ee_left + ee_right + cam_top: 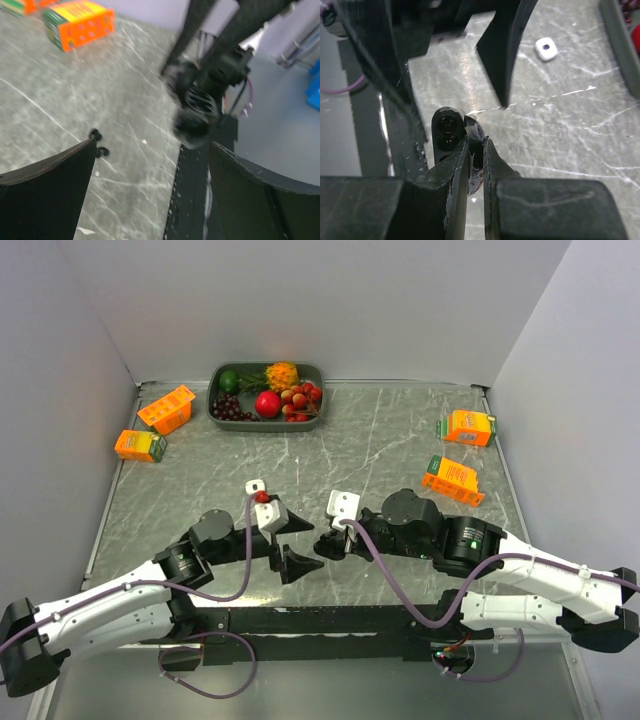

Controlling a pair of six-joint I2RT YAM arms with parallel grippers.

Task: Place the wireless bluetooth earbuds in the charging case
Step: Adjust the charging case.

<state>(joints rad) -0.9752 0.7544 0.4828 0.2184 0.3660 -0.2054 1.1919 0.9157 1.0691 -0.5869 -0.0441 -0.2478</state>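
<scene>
**Charging case (448, 131) pinched by the right gripper (476, 145); earbuds loose on the table (560, 125)**

The right gripper is pressed nearly together on what looks like the raised lid of the black charging case, which is held well above the table with its two wells facing up. The left gripper (152, 145) is spread wide well above the table. Two black earbuds (95, 134) are seen lying on the table beyond its left fingertip. A small white block (546, 48) lies well apart from the case, and an orange carton (79, 23) farther back.
</scene>
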